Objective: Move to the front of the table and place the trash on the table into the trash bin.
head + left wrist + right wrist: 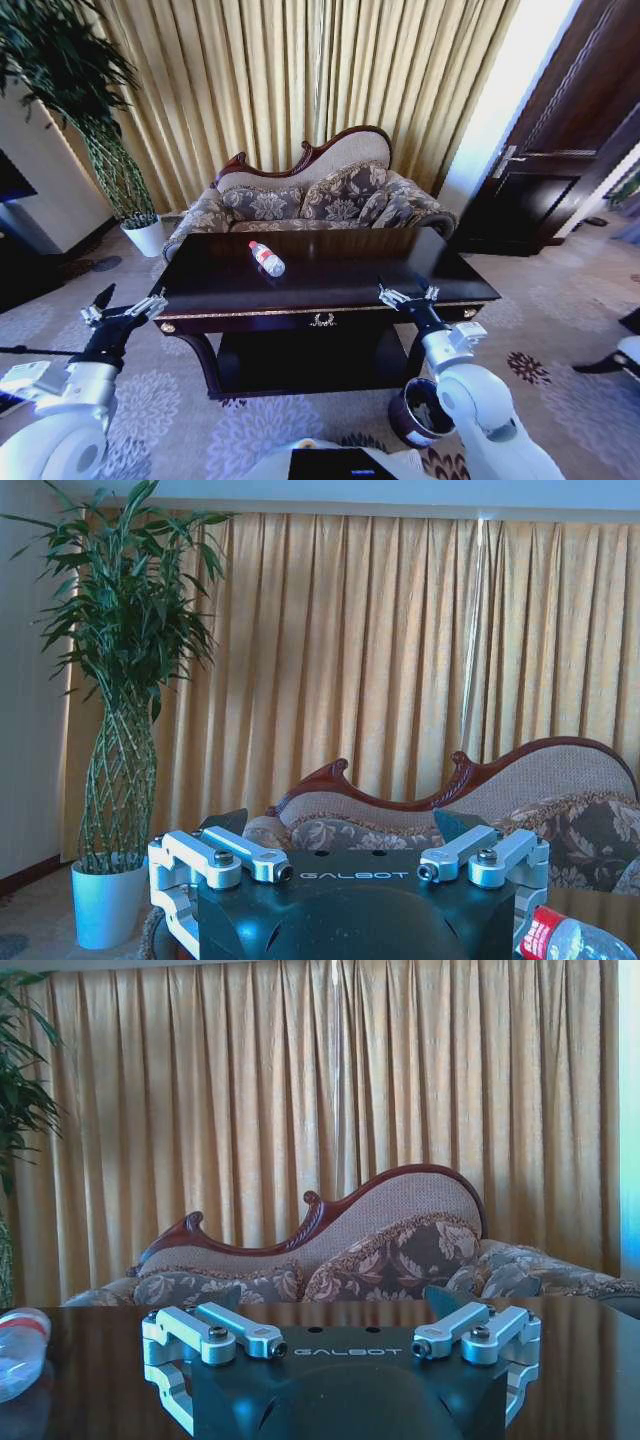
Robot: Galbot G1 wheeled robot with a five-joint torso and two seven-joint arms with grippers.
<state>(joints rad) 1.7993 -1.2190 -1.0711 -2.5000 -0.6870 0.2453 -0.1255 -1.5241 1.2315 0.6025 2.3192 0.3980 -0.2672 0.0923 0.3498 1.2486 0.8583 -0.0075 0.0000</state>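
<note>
Both grippers hang empty with fingers spread apart: the left gripper (125,305) off the table's (330,297) left front corner, the right gripper (407,293) over its front edge toward four o'clock. Lying on its side near the table's middle, around nine o'clock from the right gripper, is the bottle (267,258). On the carpet below the right arm stands the bin (420,412). By my reading the drive up is done; grasping and dropping remain.

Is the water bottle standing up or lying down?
Lying down. The bottle rests on its side on the table, its length along the dark top.
</note>
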